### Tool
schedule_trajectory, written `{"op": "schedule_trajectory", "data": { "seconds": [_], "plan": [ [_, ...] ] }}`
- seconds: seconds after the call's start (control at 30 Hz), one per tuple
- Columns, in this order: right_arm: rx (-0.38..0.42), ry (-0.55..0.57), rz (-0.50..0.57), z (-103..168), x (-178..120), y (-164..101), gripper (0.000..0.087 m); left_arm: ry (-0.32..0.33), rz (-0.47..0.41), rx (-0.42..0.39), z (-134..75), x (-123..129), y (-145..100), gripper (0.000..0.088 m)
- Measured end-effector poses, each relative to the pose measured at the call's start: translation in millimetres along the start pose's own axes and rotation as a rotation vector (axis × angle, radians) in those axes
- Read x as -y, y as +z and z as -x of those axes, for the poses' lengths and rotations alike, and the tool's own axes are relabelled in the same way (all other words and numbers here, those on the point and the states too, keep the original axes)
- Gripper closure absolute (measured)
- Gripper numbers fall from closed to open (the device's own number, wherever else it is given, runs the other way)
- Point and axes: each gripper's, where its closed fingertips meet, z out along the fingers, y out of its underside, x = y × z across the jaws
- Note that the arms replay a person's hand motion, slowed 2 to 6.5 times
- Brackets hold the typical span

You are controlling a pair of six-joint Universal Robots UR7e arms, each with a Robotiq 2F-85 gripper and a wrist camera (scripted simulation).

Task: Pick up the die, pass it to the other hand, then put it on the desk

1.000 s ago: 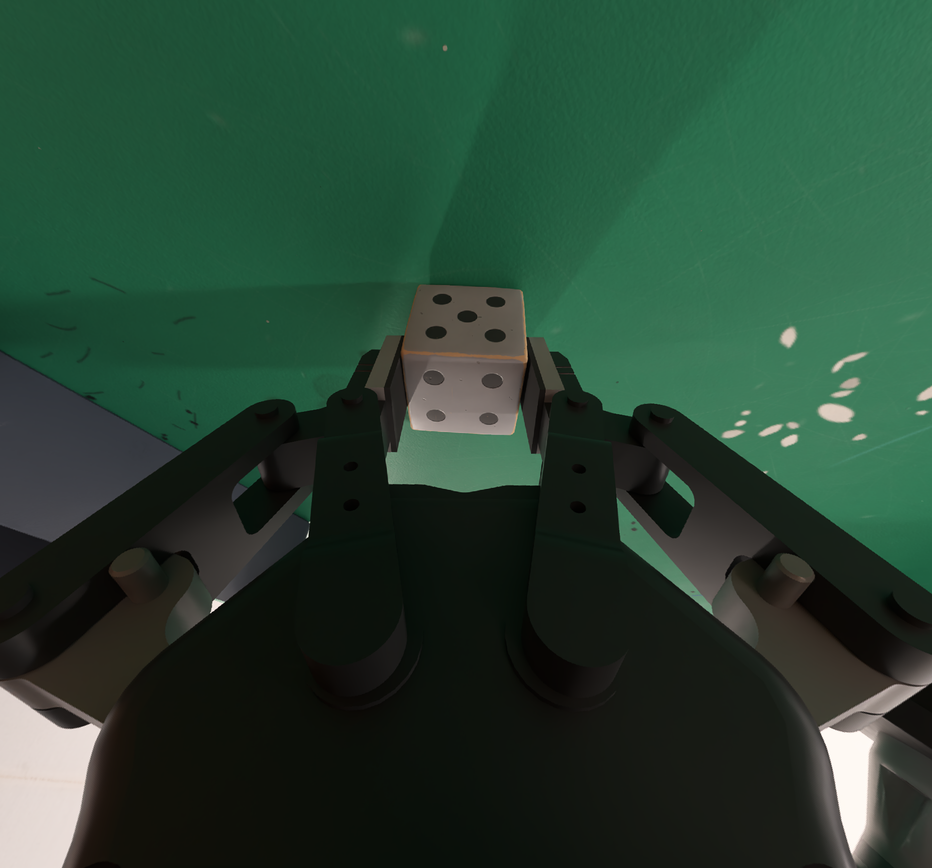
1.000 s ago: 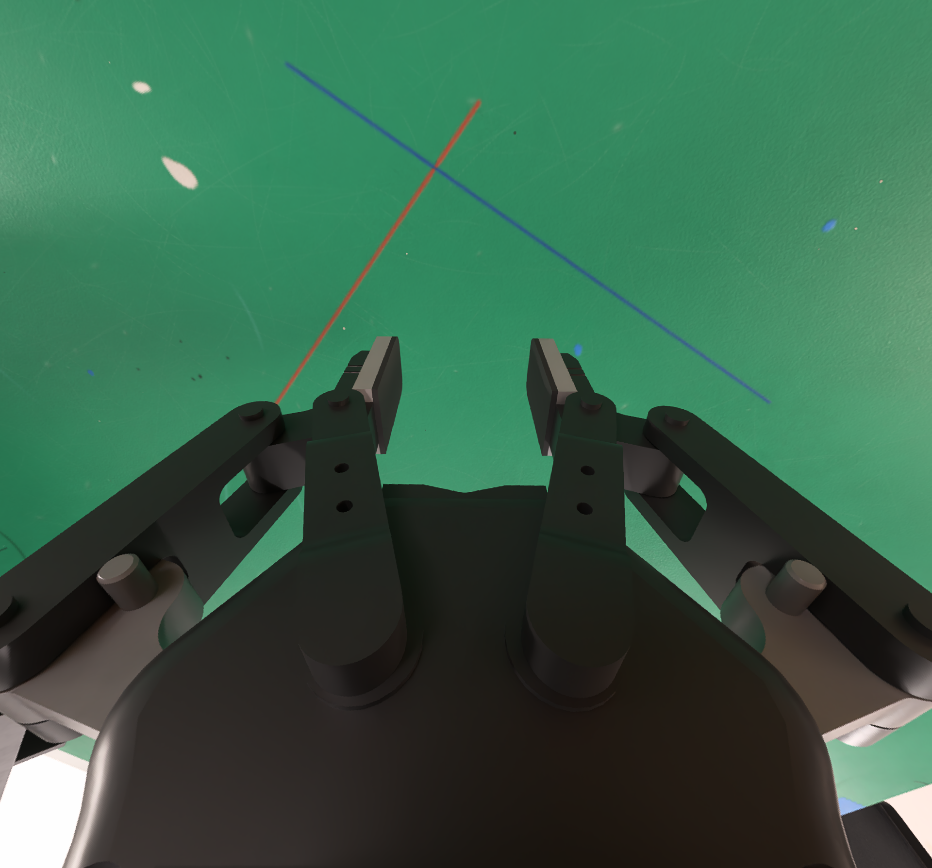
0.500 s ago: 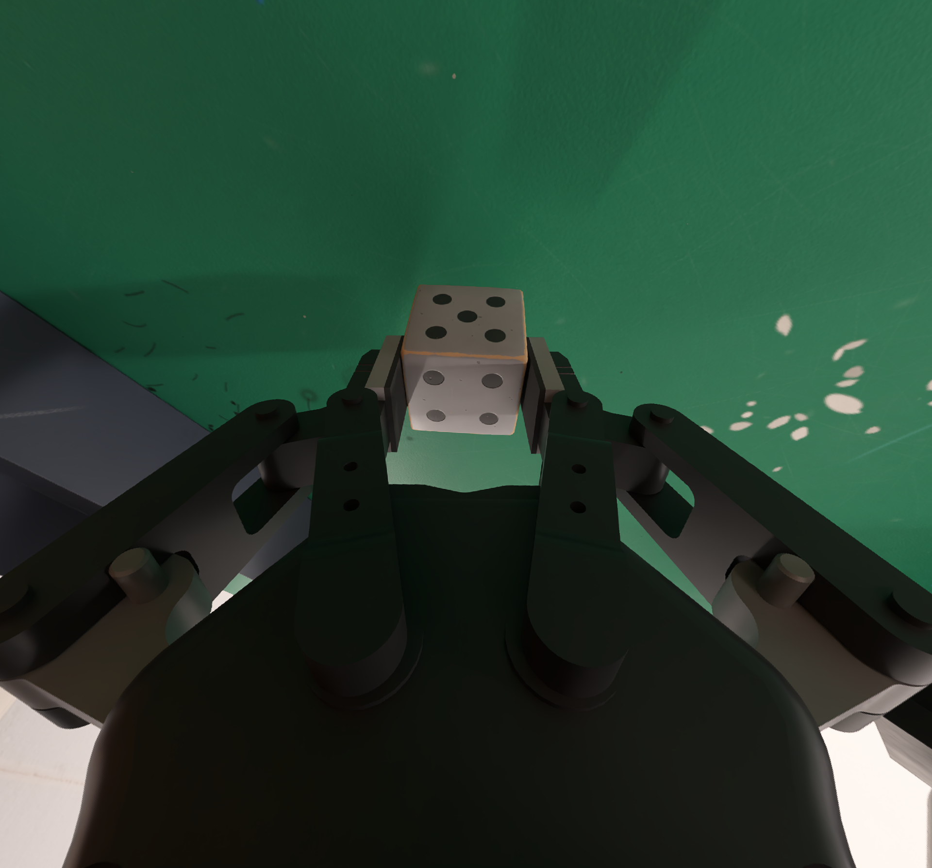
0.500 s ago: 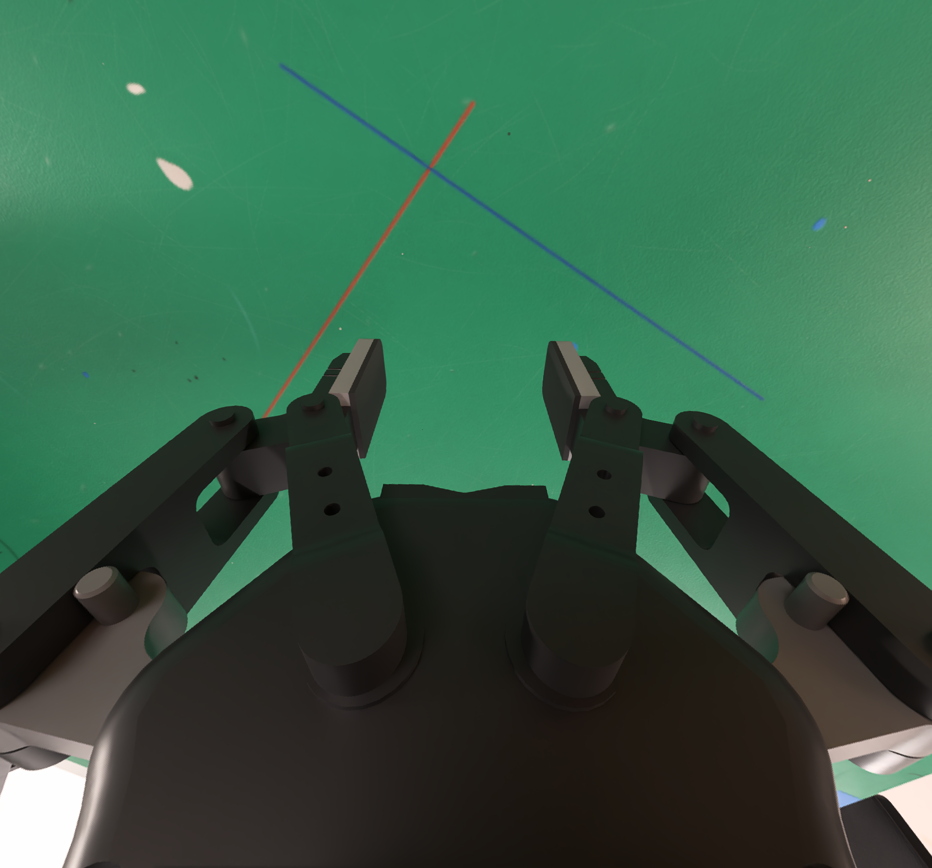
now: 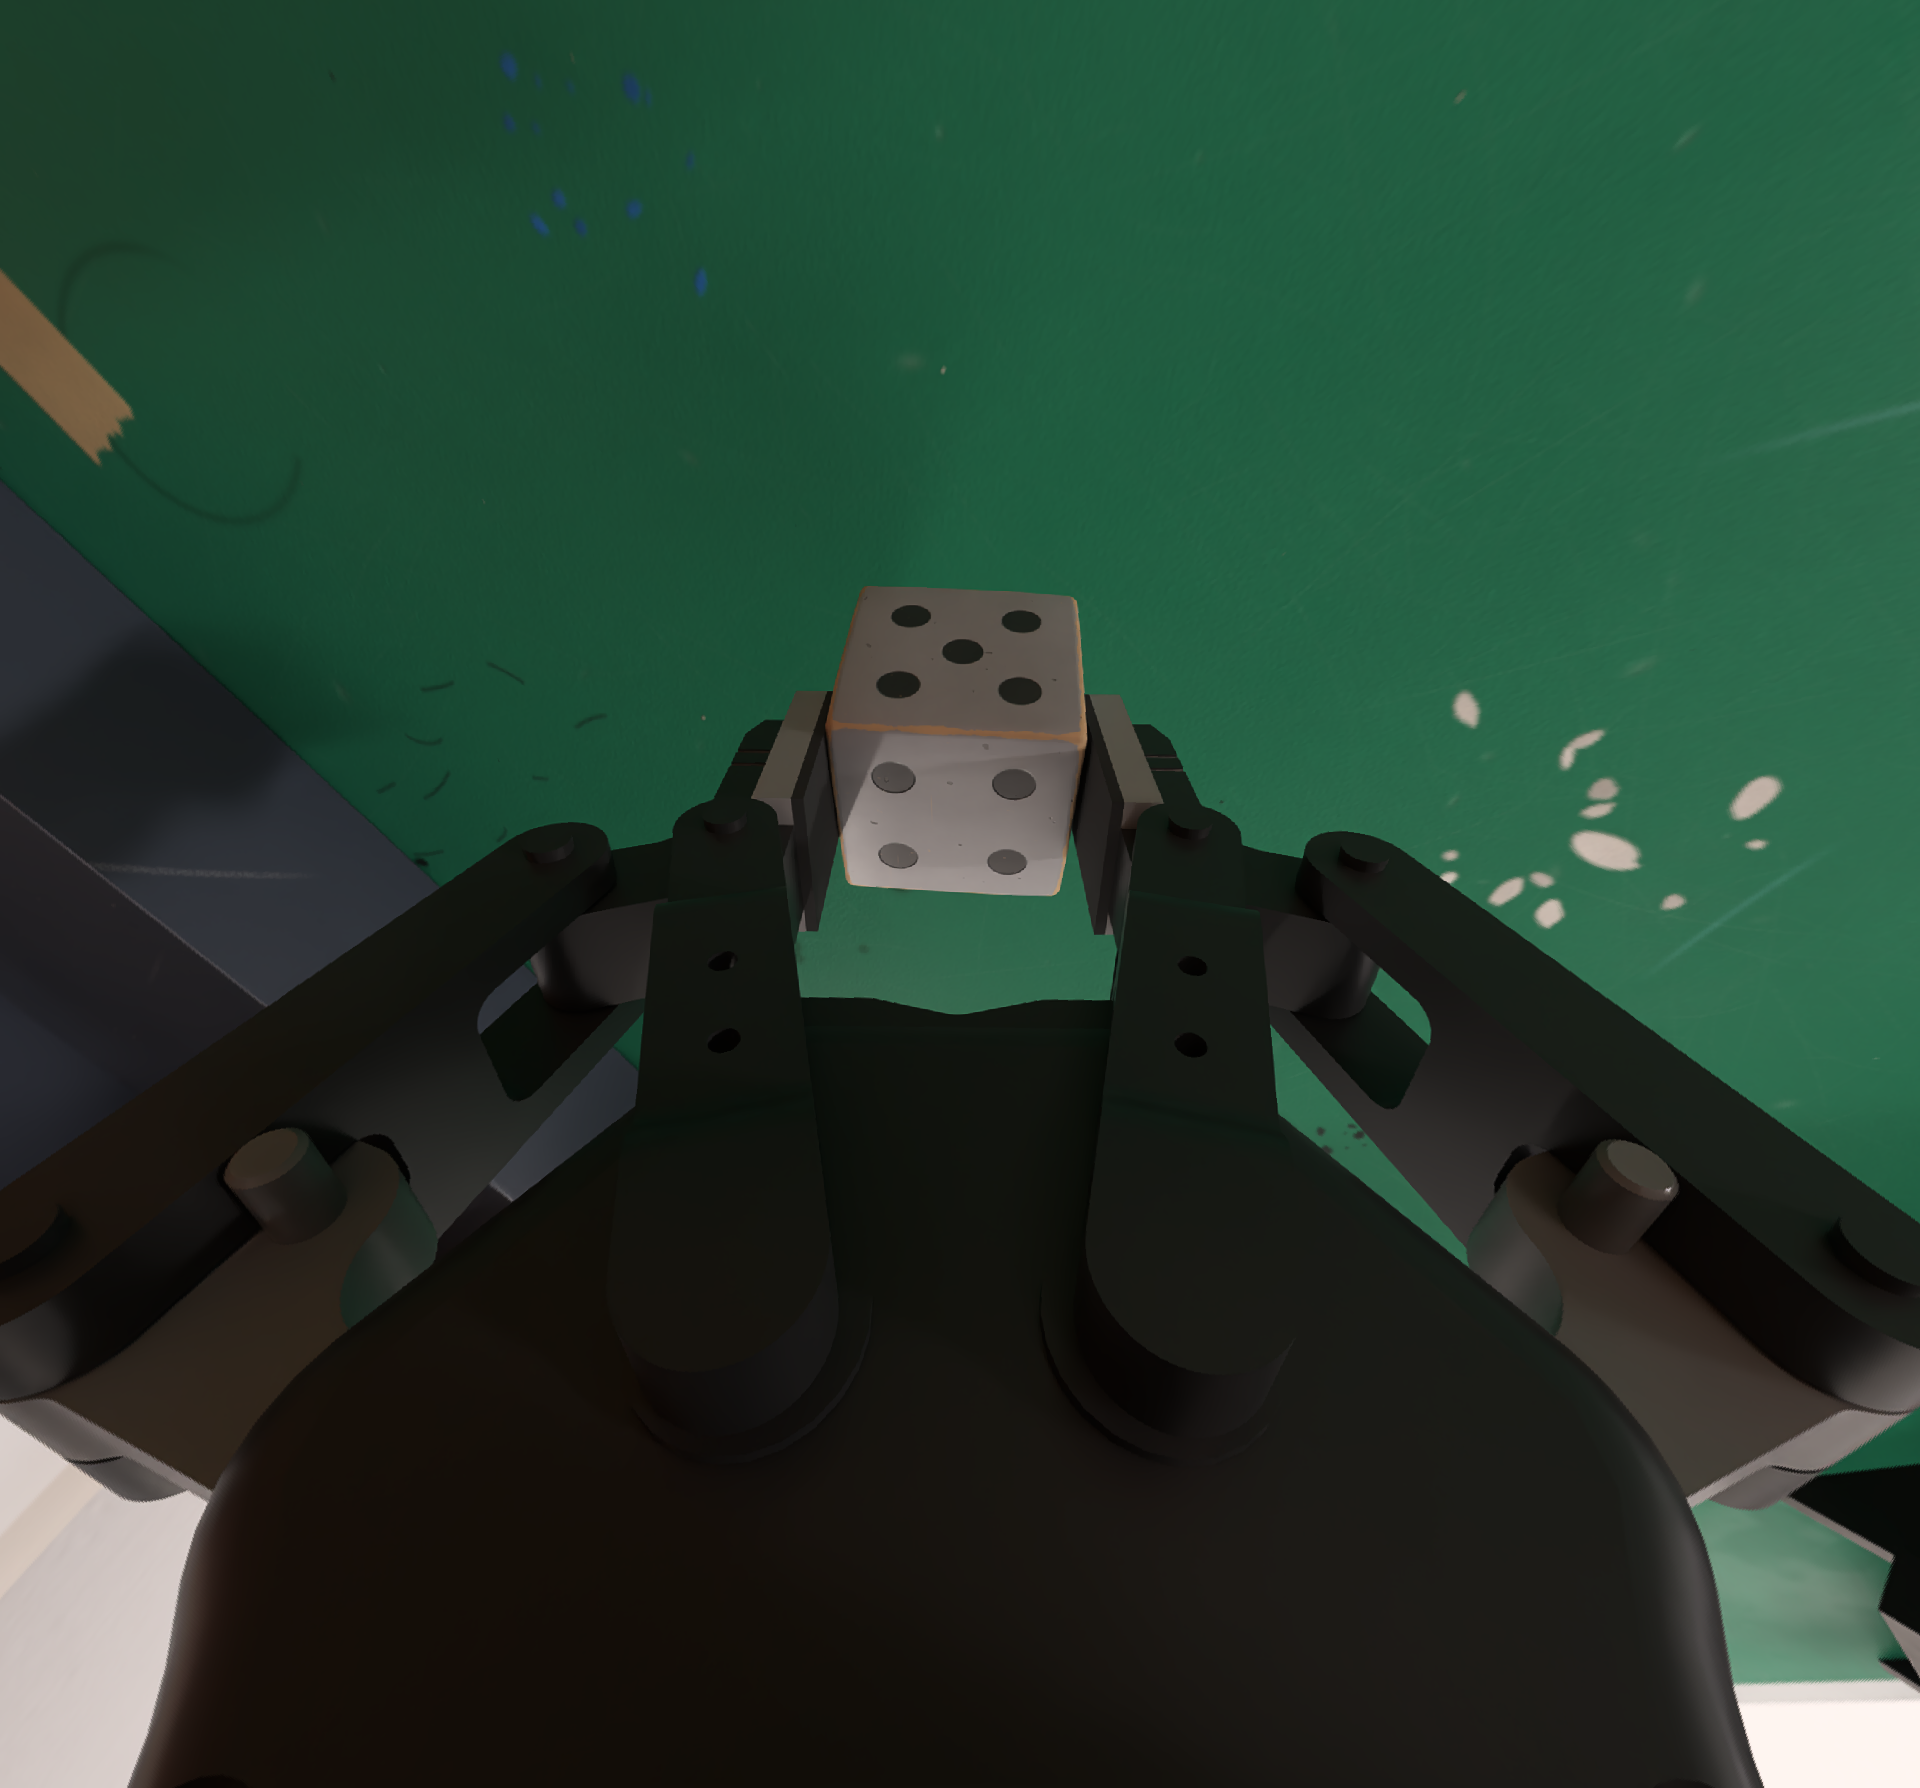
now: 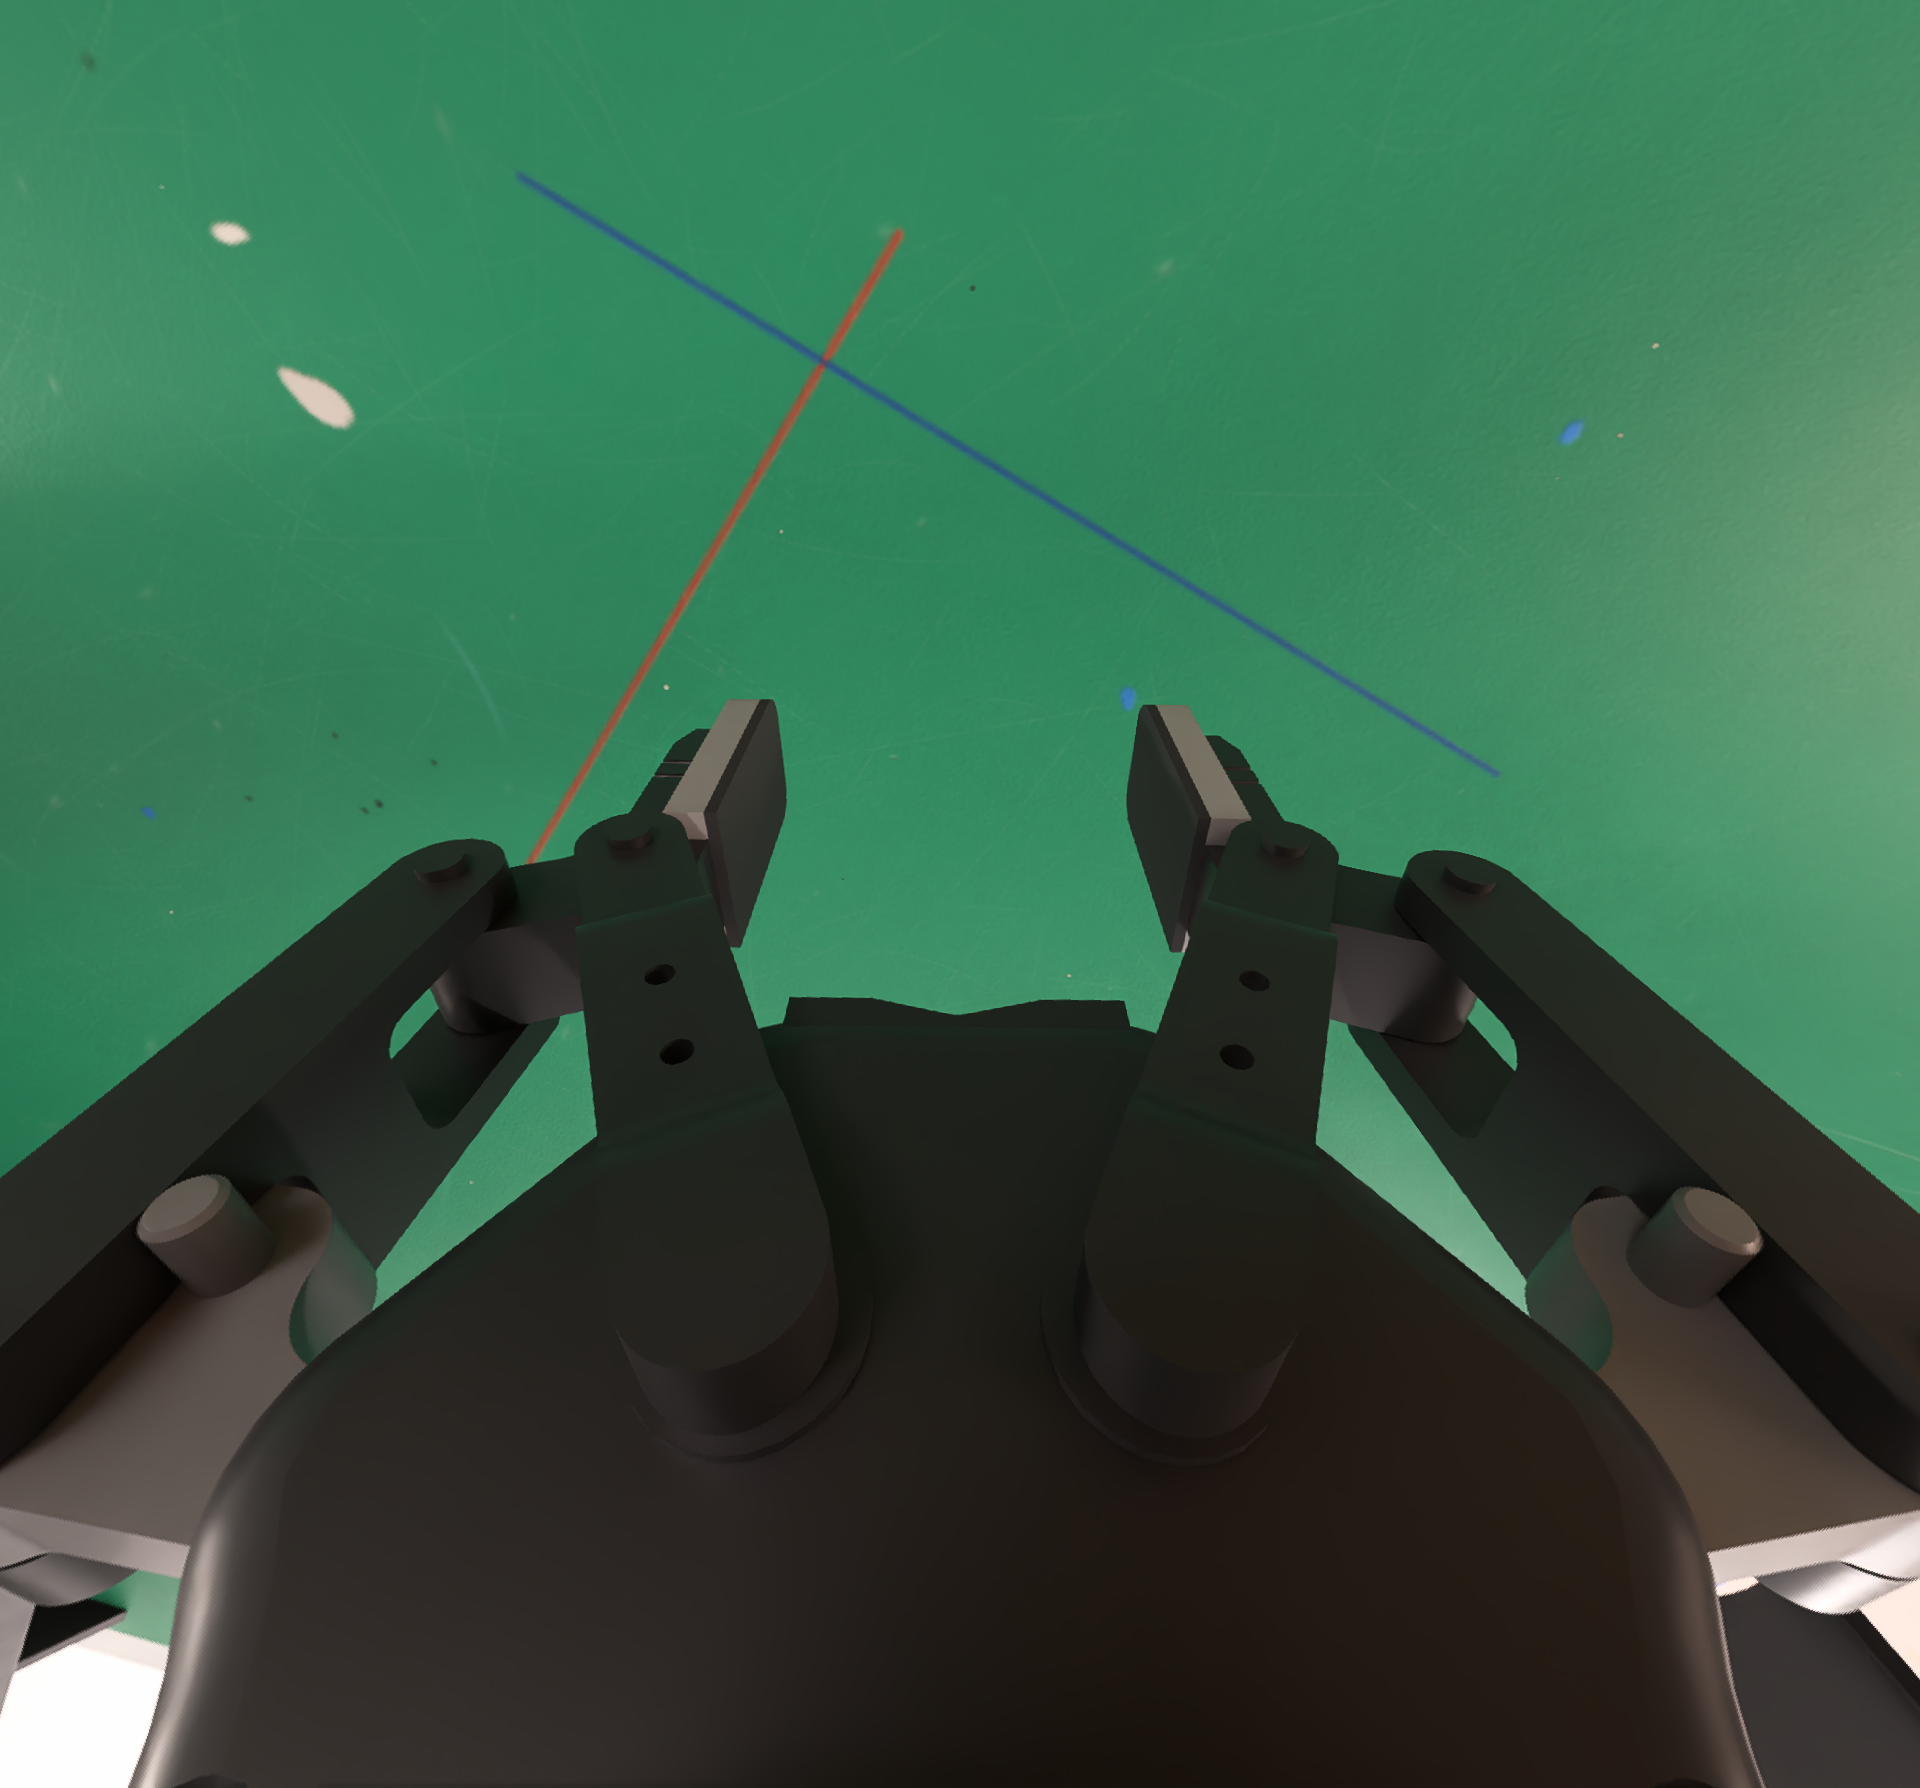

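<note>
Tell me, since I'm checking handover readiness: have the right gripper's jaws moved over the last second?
Yes. The right gripper has spread its jaws; its left fingertip now nearly reaches the red line on the green desk.

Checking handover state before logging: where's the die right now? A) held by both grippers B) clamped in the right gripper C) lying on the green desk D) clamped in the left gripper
D: the die sits clamped between the left gripper pads, while the right gripper is open and empty over the green desk.
</note>
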Motion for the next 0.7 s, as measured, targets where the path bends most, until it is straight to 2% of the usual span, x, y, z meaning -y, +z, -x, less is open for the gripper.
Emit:
{"op": "schedule_trajectory", "data": {
  "seconds": [0.2, 0.43, 0.7],
  "plan": [
    [-0.063, 0.031, -0.012, -7, 0, -9, 0.0302, 0.005, -0.128, -0.037, -6, 13, -18, 0.0485],
    [-0.168, 0.071, -0.037, -14, 1, -27, 0.0318, 0.044, -0.281, -0.059, -13, 28, -41, 0.0486],
    [-0.277, 0.054, -0.126, -11, 11, -55, 0.0320, 0.093, -0.468, -0.131, -29, 48, -69, 0.0486]
  ]
}}
